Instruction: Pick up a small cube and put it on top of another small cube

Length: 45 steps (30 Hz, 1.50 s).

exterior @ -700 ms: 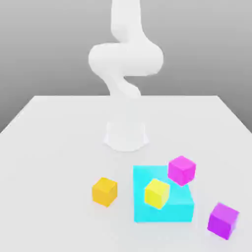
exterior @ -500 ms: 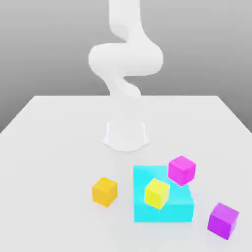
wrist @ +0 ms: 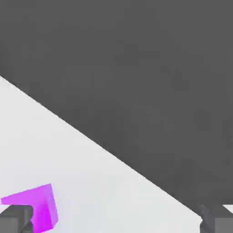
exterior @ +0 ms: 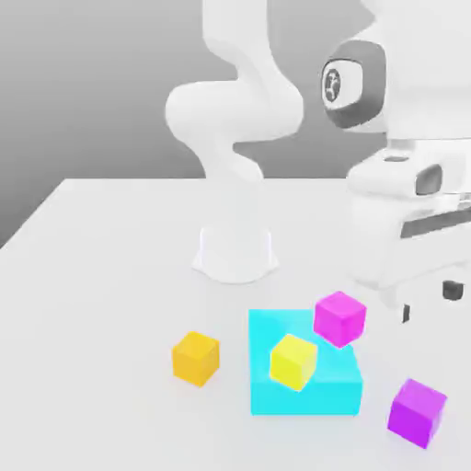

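The small purple-violet cube (exterior: 417, 412) rests on the white table near the front on the exterior view's right. A pink-magenta cube (exterior: 339, 318) leans at the far right corner of the large cyan block (exterior: 324, 394). My gripper (exterior: 429, 304) hangs open above the table, behind and above the purple-violet cube and to the right of the pink-magenta one, holding nothing. In the hand view its two dark fingertips (wrist: 16, 220) stand wide apart around the gripper (wrist: 116, 224), and a purple cube (wrist: 38, 207) lies beside one of them.
A yellow cube (exterior: 293, 360) sits on the cyan block and an orange cube (exterior: 195, 357) lies on the table to its left. The arm's white base (exterior: 235, 250) stands mid-table. The hand view shows the table's edge (wrist: 113, 157) against dark ground.
The hand has swung into the exterior view on the right, above the table. None of the cubes has moved.
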Motion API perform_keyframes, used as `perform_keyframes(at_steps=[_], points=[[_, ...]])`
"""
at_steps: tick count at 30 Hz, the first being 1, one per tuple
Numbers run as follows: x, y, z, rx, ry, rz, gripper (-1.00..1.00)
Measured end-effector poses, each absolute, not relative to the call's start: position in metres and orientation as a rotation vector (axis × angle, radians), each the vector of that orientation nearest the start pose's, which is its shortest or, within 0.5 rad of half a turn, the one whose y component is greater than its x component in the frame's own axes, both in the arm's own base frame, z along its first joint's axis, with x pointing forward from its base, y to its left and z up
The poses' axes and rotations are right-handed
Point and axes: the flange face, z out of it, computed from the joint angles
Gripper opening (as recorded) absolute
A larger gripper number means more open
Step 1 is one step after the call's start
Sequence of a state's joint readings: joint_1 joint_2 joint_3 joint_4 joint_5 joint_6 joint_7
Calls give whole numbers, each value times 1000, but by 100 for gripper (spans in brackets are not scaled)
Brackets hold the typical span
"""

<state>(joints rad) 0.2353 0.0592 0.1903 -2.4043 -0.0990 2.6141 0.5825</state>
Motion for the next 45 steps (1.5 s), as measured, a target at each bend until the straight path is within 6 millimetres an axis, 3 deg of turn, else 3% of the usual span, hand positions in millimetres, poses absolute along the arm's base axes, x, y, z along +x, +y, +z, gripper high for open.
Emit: perform_keyframes(at_steps=[5, 10, 11, 17, 19, 24, 34, 42, 45], points=[[432, 242, 214, -3136, -94, -38, 0], [425, 247, 144, -3138, -134, -1, 0], [424, 247, 137, -3138, -135, -1, -100], [424, 247, 133, -3139, -135, 0, -100], [425, 248, 147, -3138, -135, 0, -100], [420, 243, 205, -3144, -132, -2, -100], [369, 200, 281, -3168, -80, -14, -100], [316, 165, 318, -3147, -37, -1, -100], [308, 160, 303, -3140, -31, 3, -100]])
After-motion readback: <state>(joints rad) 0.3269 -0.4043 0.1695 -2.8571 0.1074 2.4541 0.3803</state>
